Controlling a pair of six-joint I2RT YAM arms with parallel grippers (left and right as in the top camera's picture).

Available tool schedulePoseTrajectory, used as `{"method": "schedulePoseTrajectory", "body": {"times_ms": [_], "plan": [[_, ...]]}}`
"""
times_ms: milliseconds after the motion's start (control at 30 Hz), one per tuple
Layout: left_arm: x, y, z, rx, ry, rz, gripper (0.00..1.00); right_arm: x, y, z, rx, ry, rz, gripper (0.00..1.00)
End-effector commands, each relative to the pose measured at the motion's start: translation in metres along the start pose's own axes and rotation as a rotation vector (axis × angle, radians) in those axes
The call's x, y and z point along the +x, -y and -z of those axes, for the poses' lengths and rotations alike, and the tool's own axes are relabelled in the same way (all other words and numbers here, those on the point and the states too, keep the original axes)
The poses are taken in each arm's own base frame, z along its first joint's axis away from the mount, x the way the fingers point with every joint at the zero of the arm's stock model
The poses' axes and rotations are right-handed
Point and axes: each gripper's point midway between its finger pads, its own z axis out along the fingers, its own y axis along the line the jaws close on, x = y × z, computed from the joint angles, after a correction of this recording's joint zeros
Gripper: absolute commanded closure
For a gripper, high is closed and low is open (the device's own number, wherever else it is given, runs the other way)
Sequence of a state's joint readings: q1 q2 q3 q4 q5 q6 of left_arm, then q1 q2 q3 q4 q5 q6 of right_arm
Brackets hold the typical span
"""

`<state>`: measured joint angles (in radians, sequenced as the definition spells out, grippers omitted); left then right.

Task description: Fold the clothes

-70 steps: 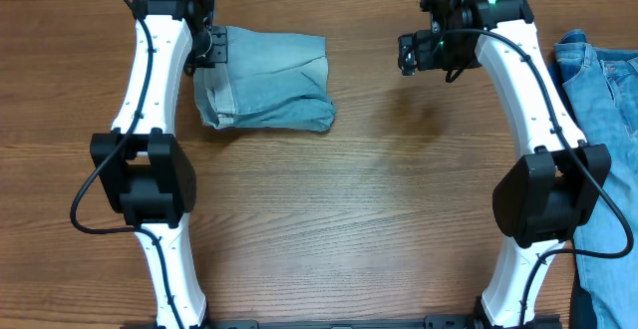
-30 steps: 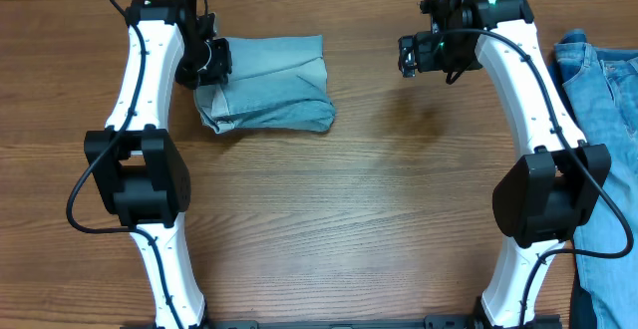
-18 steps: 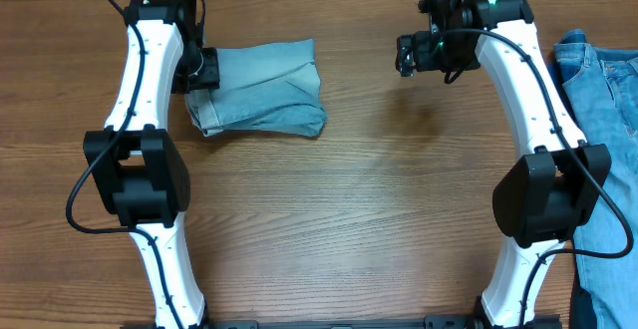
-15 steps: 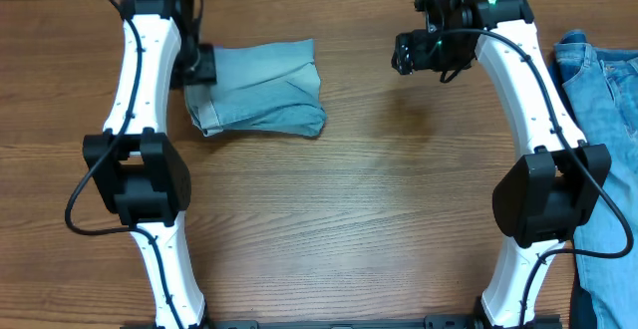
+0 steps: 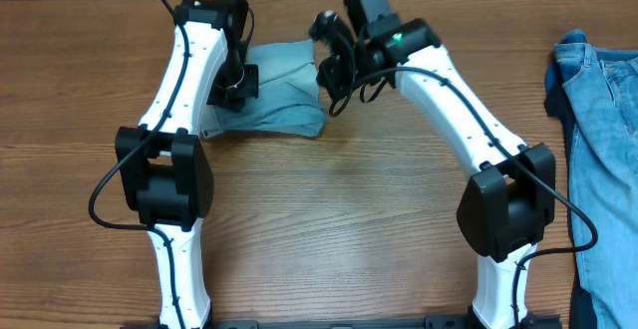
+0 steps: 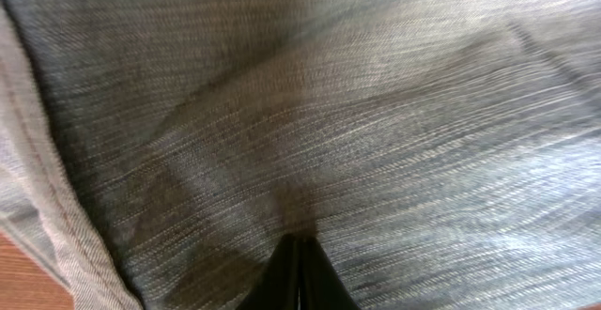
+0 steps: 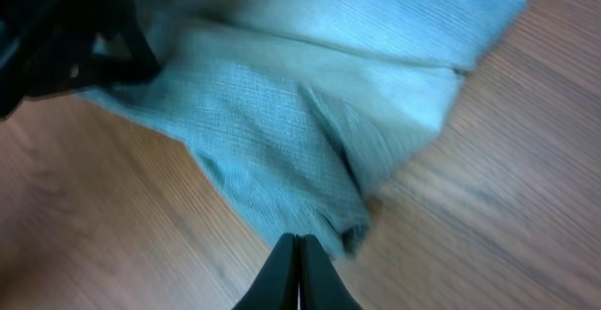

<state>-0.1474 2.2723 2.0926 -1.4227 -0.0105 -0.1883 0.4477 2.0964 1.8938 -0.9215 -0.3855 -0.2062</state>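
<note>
The clothes, pale light-blue denim shorts (image 5: 284, 90), lie folded into a small bundle at the back of the wooden table. My left gripper (image 5: 242, 84) hangs over the bundle's left half. In the left wrist view the denim (image 6: 376, 113) fills the frame, with the shut left gripper (image 6: 299, 246) pointing down at the fabric and nothing between its fingers. My right gripper (image 5: 332, 102) is at the bundle's right edge. In the right wrist view it (image 7: 299, 241) is shut and empty, just short of the shorts' (image 7: 310, 113) folded corner.
A deeper-blue denim garment (image 5: 598, 120) lies along the table's right edge. The left arm's black wrist (image 7: 66, 38) shows at the top left of the right wrist view, close over the bundle. Bare wood table (image 5: 349, 219) spreads in front of the shorts.
The right arm has swung far left, from the back right to the shorts' right edge. The left gripper has moved right onto the bundle. Both grippers have shut.
</note>
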Motion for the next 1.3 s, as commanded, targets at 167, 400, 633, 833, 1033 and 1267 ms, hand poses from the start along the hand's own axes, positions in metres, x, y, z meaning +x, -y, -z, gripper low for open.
{"method": "schedulePoseTrajectory", "body": {"times_ms": [167, 400, 633, 833, 1033, 1267], "plan": [[0.019, -0.007, -0.051, -0.013, -0.068, 0.0, 0.96, -0.005, -0.031, -0.059, -0.089, 0.169, 0.075, 0.96], [0.027, -0.014, -0.066, -0.047, -0.091, -0.021, 0.96, -0.024, -0.021, -0.061, -0.028, 0.248, 0.045, 0.96], [0.026, -0.016, -0.066, -0.059, -0.087, -0.028, 0.96, 0.04, -0.022, -0.123, -0.077, 0.024, -0.108, 0.96], [0.016, -0.02, -0.066, -0.085, -0.045, -0.027, 0.96, 0.087, -0.019, -0.118, -0.043, -0.171, -0.467, 0.96], [-0.018, -0.016, -0.037, -0.073, 0.083, -0.069, 0.96, 0.099, -0.015, -0.116, 0.008, -0.217, -0.589, 0.96], [-0.058, -0.049, 0.005, -0.204, 0.242, -0.032, 0.96, 0.111, -0.015, -0.113, 0.028, -0.261, -0.634, 0.96]]}}
